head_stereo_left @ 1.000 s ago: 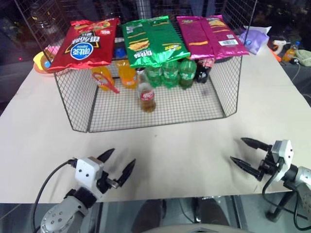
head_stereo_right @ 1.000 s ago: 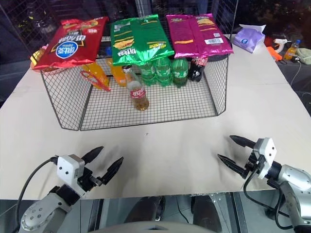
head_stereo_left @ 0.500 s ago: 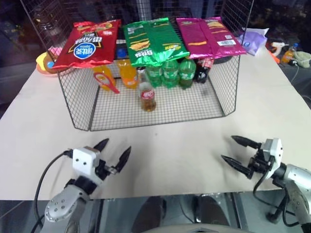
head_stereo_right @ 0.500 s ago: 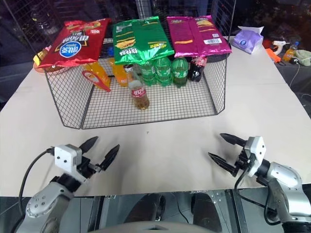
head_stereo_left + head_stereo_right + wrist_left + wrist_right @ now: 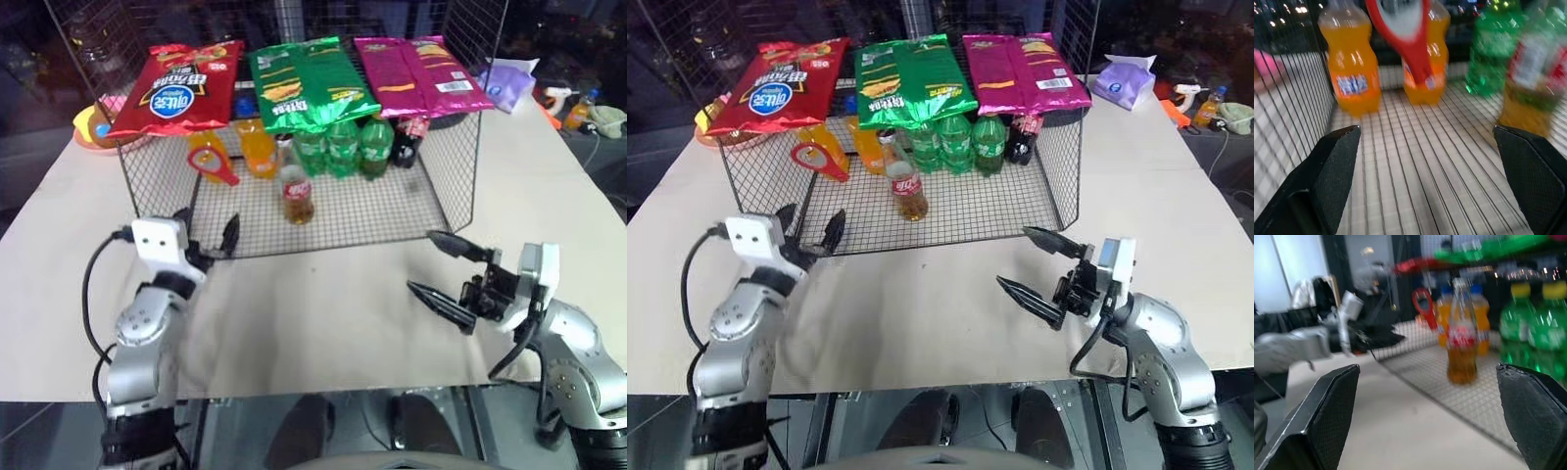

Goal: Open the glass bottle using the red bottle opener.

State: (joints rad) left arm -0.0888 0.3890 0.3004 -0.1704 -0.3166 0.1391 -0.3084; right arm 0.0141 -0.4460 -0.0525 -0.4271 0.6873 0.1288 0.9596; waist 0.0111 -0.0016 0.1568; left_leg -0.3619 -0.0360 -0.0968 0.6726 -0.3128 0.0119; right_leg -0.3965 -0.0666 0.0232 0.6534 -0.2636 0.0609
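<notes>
**Both grippers open, bottle and opener untouched in the wire rack**

Centre of the head view, slightly above the middle, the glass bottle [image 5: 296,194] stands upright on the mesh floor of the wire rack [image 5: 446,211], apart from the row of drinks behind it. To its upper left the red opener [image 5: 214,166] hangs tilted in front of the orange bottles [image 5: 257,149]; its ring head is uppermost in the left wrist view. Green bottles [image 5: 343,147] stand to the upper right of the glass bottle, with a dark bottle [image 5: 407,142] beside them. Three chip bags lie across the rack's top: red [image 5: 176,88], green [image 5: 304,83] and magenta [image 5: 421,64].

At left of the frame the left gripper [image 5: 206,240] sits at the rack's front edge, fingers spread, holding nothing. At lower right the right gripper [image 5: 441,269] hovers over the table [image 5: 323,323], fingers wide apart and empty, well apart from the glass bottle. A purple packet [image 5: 509,80] lies at the upper right.
</notes>
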